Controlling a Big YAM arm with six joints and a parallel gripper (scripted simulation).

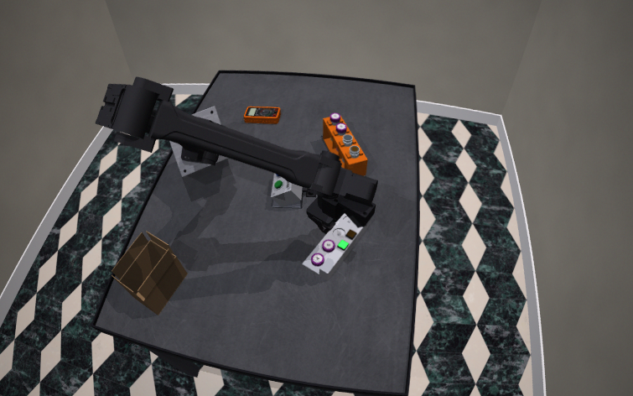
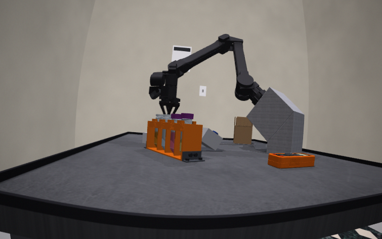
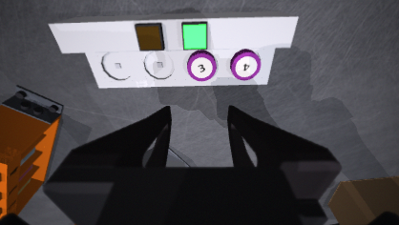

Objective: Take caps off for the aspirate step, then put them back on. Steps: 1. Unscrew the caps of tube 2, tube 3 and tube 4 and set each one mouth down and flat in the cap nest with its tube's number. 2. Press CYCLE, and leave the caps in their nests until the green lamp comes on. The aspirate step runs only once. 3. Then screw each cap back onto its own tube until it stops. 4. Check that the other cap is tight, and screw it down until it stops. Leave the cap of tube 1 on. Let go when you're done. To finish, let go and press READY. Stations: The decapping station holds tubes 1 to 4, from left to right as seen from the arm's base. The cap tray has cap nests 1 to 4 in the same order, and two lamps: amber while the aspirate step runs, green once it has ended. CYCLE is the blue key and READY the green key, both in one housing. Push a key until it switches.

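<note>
The white cap tray (image 3: 172,51) fills the top of the wrist view. Its green lamp (image 3: 194,35) is lit and the amber lamp (image 3: 149,36) is dark. Purple caps 3 (image 3: 201,67) and 4 (image 3: 245,66) lie in their nests, while nests 1 (image 3: 116,66) and 2 (image 3: 158,64) are empty. My gripper (image 3: 199,112) hangs above the table just short of the tray, with its fingers apart and nothing between them. On the orange decapping station (image 1: 344,143), tubes 1 (image 1: 334,117) and 2 (image 1: 341,128) wear purple caps. Tubes 3 (image 1: 347,141) and 4 (image 1: 355,150) stand uncapped.
The key housing (image 1: 284,189) with the green key (image 1: 277,184) sits left of my wrist, partly hidden by the arm. An orange multimeter (image 1: 262,114) lies at the far side. A cardboard box (image 1: 148,272) stands at the near left. The station's end shows at the wrist view's left edge (image 3: 24,143).
</note>
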